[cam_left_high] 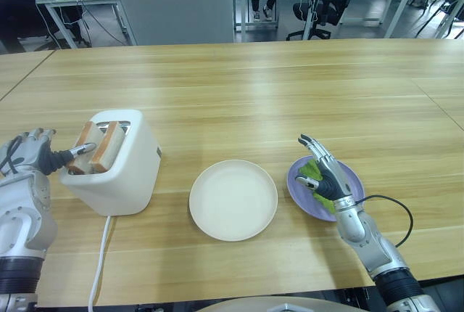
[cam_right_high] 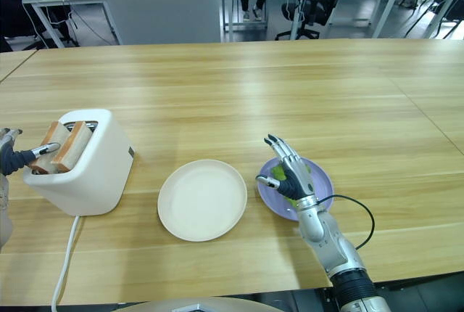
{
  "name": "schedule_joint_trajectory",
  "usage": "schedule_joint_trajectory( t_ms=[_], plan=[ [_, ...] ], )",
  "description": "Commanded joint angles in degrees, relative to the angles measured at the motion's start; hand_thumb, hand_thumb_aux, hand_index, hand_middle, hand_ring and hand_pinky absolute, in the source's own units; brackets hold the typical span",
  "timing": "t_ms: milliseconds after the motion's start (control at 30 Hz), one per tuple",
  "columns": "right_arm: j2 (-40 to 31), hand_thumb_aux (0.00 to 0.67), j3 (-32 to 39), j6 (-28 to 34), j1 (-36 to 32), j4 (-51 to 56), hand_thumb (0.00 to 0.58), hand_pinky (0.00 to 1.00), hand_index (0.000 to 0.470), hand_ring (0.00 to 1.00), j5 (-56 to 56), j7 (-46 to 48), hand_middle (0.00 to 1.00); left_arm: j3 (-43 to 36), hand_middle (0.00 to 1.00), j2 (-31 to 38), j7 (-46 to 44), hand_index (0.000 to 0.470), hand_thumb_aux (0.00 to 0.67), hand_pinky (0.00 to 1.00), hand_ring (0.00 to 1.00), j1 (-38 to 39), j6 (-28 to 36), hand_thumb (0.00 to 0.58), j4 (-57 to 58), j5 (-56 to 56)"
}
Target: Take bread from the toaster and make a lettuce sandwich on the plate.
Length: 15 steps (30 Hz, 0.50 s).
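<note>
A white toaster (cam_left_high: pixel 119 174) stands at the table's left with two bread slices (cam_left_high: pixel 107 146) sticking up from its slots. My left hand (cam_left_high: pixel 32 154) is just left of it, fingers spread, and one fingertip touches the left slice (cam_left_high: pixel 83 151). An empty white plate (cam_left_high: pixel 233 199) lies in the middle near the front. To its right a small purple plate (cam_left_high: pixel 351 175) holds green lettuce (cam_left_high: pixel 310 172). My right hand (cam_left_high: pixel 328 178) hovers over that lettuce, open with fingers stretched forward; whether it touches the leaves is unclear.
The toaster's white cord (cam_left_high: pixel 100 257) runs to the table's front edge. A black cable (cam_left_high: pixel 397 207) loops beside my right forearm. The wide wooden table (cam_left_high: pixel 239 87) stretches behind the plates. Office desks and chairs stand beyond it.
</note>
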Motion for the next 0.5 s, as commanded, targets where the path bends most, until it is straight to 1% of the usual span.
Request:
schedule_joint_trajectory(
  t_ms=[33, 133, 300, 333, 367, 433, 467, 500],
  plan=[
    [-0.27, 0.000, 0.00, 0.53, 0.18, -0.66, 0.000, 0.00, 0.000, 0.00, 0.15, 0.82, 0.00, 0.36, 0.00, 1.11, 1.15, 0.000, 0.000, 0.00, 0.00, 0.12, 0.73, 0.000, 1.01, -0.61],
    [-0.29, 0.000, 0.03, 0.58, 0.32, -0.86, 0.000, 0.00, 0.000, 0.00, 0.14, 0.91, 0.00, -0.57, 0.00, 1.61, 0.66, 0.000, 0.000, 0.00, 0.00, 0.13, 0.33, 0.000, 0.91, -1.00],
    [-0.36, 0.000, 0.03, 0.58, 0.38, -1.04, 0.000, 0.00, 0.000, 0.00, 0.09, 1.14, 0.00, -3.98, 0.00, 0.05, -0.80, 0.000, 0.000, 0.00, 0.00, -0.26, -1.50, 0.000, -0.02, -2.60],
    [-0.38, 0.000, 0.02, 0.58, 0.40, -1.10, 0.000, 0.00, 0.000, 0.00, 0.05, 1.19, 0.00, -4.46, 0.00, -0.16, -1.09, 0.004, 0.005, 0.00, 0.00, -0.36, -1.83, 0.009, -0.19, -3.01],
    [-0.39, 0.000, 0.02, 0.60, 0.41, -1.14, 0.000, 0.00, 0.000, 0.00, 0.01, 1.23, 0.00, -4.85, 0.00, -0.38, -1.26, 0.047, 0.068, 0.00, 0.00, -0.50, -2.18, 0.112, -0.11, -3.52],
    [-0.42, 0.000, 0.03, 0.66, 0.45, -1.21, 0.000, 0.00, 0.000, 0.00, -0.11, 1.30, 0.00, -5.64, 0.00, -0.81, -1.64, 0.135, 0.197, 0.00, 0.00, -0.99, -2.95, 0.291, 0.41, -4.34],
    [-0.43, 0.000, 0.03, 0.70, 0.47, -1.25, 0.000, 0.00, 0.000, 0.00, -0.15, 1.33, 0.00, -5.94, 0.00, -0.91, -1.65, 0.135, 0.197, 0.00, 0.00, -1.22, -3.33, 0.291, 0.87, -4.63],
    [-0.48, 0.000, 0.02, 0.68, 0.51, -1.32, 0.000, 0.00, 0.000, 0.00, -0.14, 1.41, 0.00, -6.01, 0.00, -1.01, -1.75, 0.180, 0.263, 0.00, 0.00, -1.20, -3.58, 0.366, 1.08, -5.03]
  ],
)
